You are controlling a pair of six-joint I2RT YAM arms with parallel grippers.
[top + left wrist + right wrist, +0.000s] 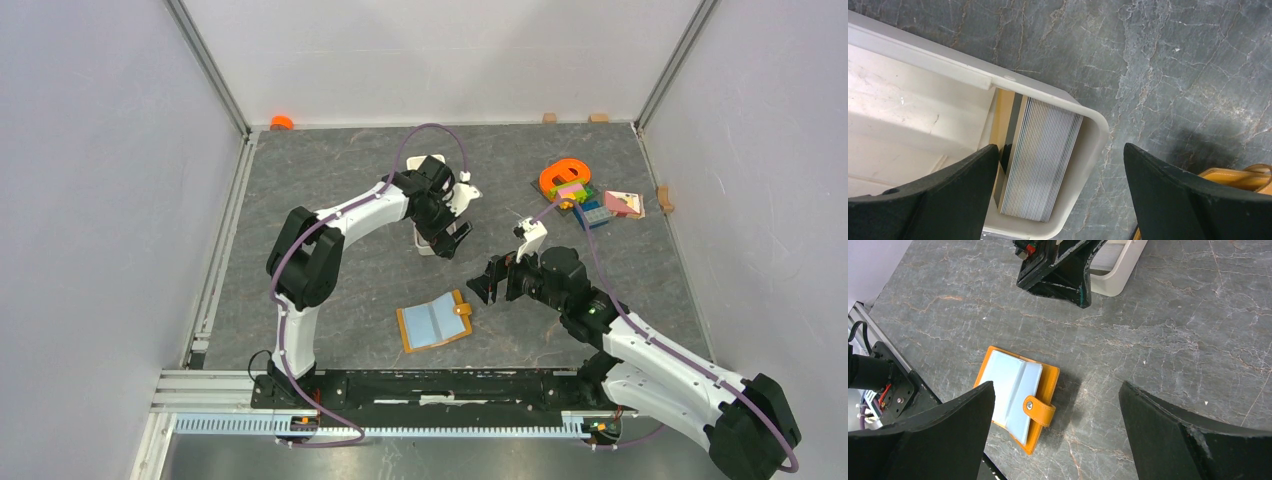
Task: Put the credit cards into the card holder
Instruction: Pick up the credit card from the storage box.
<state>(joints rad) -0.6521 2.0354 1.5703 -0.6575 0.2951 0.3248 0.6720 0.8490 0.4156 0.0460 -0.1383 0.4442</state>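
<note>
The card holder (435, 322) lies open on the grey table, orange-tan with pale blue pockets and a snap tab (1039, 410). My right gripper (497, 280) hovers open just right of it; in the right wrist view the card holder (1015, 390) sits by the left finger of that gripper (1057, 385). The credit cards (1040, 160) stand as a stack on edge in the end of a white tray (1088, 150). My left gripper (1060, 147) hangs open above that tray end, holding nothing. From above, the left gripper (452, 235) hides most of the tray.
Toys lie at the back right: an orange ring (563, 177), coloured blocks (590, 205) and a pink piece (623, 203). A small orange object (282, 122) sits in the back left corner. Walls enclose three sides, and a metal rail (400, 425) runs along the near edge.
</note>
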